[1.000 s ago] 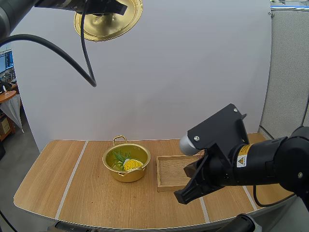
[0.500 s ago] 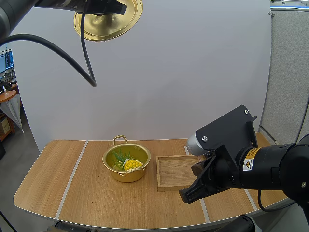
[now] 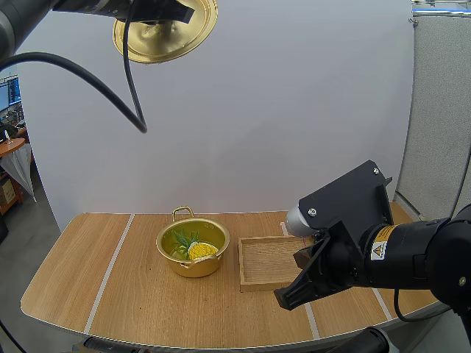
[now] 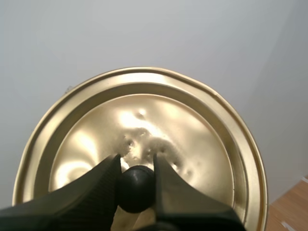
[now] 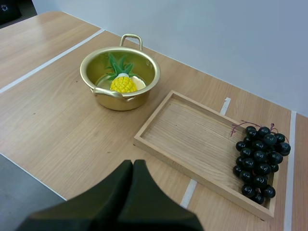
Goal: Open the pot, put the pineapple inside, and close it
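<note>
Holding the lid by its black knob in the left gripper, fingers pinched on either side of the knob, high above the table and off to the left of the pot. Seeing the pineapple already inside the open pot, so judging only the closing step left.

- Bring the lid across until centred over the pot first, then lower straight down.
- Level it before contact; looks tilted right now.
- Check the pineapple's leaves sit below the rim.
- Release only once seated all round.
- Keep the right gripper, closed on nothing, parked over the near table edge by the tray with the grapes, clear of the descent path.
</note>
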Available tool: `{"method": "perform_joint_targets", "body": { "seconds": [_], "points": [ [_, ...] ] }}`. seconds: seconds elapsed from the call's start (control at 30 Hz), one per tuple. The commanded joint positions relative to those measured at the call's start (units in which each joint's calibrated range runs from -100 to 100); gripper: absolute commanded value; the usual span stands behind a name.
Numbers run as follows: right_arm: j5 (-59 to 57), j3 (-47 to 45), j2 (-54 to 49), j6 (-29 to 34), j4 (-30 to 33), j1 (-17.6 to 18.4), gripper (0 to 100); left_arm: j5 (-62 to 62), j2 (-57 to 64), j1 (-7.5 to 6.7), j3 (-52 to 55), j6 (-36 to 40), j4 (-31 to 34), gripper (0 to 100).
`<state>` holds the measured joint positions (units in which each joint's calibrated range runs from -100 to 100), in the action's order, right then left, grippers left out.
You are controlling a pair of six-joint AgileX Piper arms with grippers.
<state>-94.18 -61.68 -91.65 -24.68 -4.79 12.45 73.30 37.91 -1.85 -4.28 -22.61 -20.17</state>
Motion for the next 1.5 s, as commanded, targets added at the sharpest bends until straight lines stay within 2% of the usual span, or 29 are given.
{"method": "perform_joint_targets", "body": {
  "seconds": [0.0, 0.23, 1.07, 1.47],
  "points": [
    [-0.17, -0.03, -0.49, -0.01, 0.64, -0.17, 0, 8.97, -0.01, -0.01, -0.44, 0.56, -0.64, 0],
    [1.38, -0.03, -0.49, -0.01, 0.85, -0.17, 0, 19.63, -2.01, -0.01, -0.02, 0.56, -0.53, 0],
    [3.72, -0.03, -0.49, -0.01, 0.85, -0.17, 0, 19.80, -19.72, -0.01, 21.54, -9.50, -0.53, 0],
    [3.72, -0.03, -0.49, -0.01, 0.85, -0.17, 0, 4.57, -27.66, -0.01, 29.09, -12.86, -0.53, 0]
  ]
}}
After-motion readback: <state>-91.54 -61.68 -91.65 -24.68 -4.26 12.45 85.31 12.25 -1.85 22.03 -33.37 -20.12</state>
